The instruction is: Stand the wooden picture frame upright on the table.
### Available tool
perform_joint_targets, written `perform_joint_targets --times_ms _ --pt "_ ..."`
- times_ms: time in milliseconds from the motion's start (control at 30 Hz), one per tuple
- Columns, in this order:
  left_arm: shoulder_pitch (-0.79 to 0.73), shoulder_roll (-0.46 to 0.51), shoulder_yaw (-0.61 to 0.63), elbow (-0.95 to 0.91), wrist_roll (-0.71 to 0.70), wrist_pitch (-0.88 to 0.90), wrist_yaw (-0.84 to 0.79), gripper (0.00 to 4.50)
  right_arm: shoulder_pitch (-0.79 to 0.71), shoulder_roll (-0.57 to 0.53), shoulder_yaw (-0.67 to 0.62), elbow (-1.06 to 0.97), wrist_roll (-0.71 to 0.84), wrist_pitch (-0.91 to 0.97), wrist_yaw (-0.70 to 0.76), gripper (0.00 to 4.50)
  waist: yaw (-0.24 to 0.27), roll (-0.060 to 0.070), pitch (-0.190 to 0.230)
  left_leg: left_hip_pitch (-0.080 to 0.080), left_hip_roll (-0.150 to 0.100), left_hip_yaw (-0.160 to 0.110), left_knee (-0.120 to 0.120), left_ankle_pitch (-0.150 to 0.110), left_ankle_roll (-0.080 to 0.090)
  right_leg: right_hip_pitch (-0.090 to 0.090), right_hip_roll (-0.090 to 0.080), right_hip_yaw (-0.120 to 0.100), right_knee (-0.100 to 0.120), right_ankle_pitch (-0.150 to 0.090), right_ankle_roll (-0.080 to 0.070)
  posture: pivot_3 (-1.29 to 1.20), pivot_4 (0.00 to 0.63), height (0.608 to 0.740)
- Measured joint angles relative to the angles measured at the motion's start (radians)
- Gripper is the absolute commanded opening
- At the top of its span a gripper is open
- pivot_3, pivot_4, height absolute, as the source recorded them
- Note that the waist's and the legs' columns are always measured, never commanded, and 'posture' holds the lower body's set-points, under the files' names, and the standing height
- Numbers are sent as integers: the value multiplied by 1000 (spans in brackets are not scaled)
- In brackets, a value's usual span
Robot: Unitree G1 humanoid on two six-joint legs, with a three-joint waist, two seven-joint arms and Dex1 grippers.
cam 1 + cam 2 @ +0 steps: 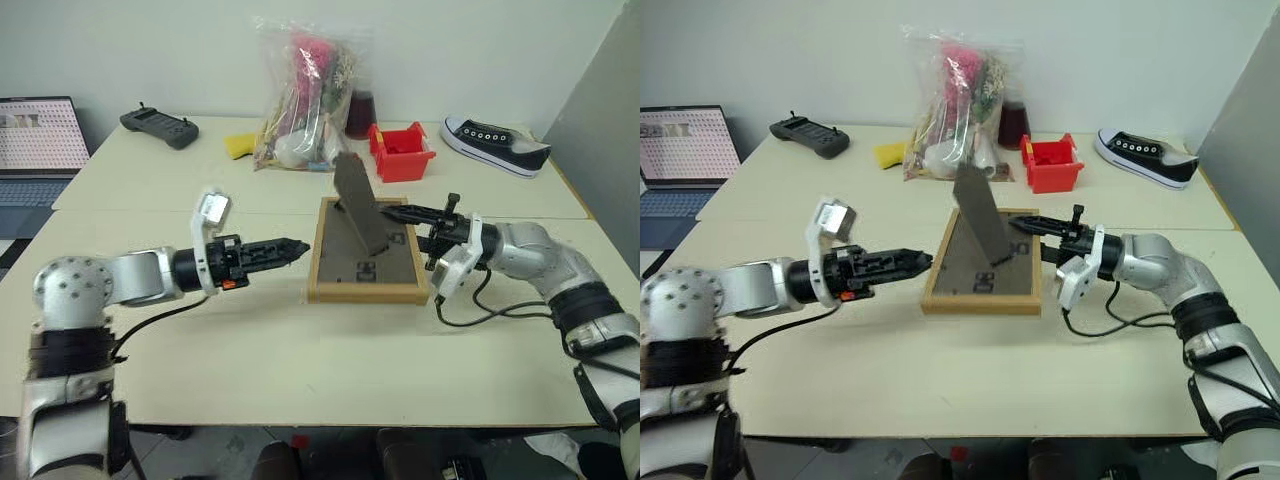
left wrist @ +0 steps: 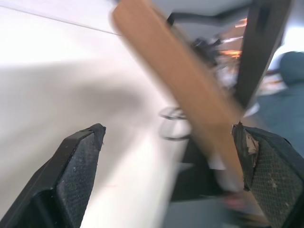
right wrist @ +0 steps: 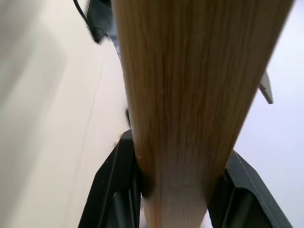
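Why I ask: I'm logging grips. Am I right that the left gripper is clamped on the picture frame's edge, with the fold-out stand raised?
Not quite. The right gripper clamps the picture frame, as the right wrist view shows; the left gripper is open beside it. The stand is raised.

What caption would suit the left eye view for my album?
Right gripper clamps the wooden picture frame held up above the table, back to the camera, stand folded out; left gripper open beside it.

Even, soft indoor light; head views sharp, wrist views blurred.
Faint shadows lie under the arms on the table (image 1: 300, 370). The left wrist view is motion-smeared across the wooden picture frame (image 2: 180, 85); the right wrist view sits too close, washed pale at its edges.
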Motion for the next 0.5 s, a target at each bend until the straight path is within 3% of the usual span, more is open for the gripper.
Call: perform_joint_targets --times_ms 100,233,333,500 --pt "54 23 -36 -174 207 -157 14 4500 60 39 6 -125 254 359 182 1335 8 0 0 0 0 0 1 0 0 0 0 0 1 0 0 0 150 740" --pt "109 -71 -42 -337 364 -325 92 4500 78 127 -13 -256 574 921 317 1335 17 0 0 0 -1 3 2 -1 1 0 0 0 1 0 0 0 150 740" --pt "160 -97 -47 -382 415 -371 110 4500 78 176 -42 -231 642 1116 370 1335 24 0 0 -1 -1 3 1 -2 4 0 0 -1 -1 0 0 0 150 740" --pt "246 -104 -38 -403 431 -380 100 4500 72 275 -71 -63 595 1165 417 1335 24 0 0 -1 -1 3 0 -3 5 -1 1 0 -2 0 0 0 150 740"
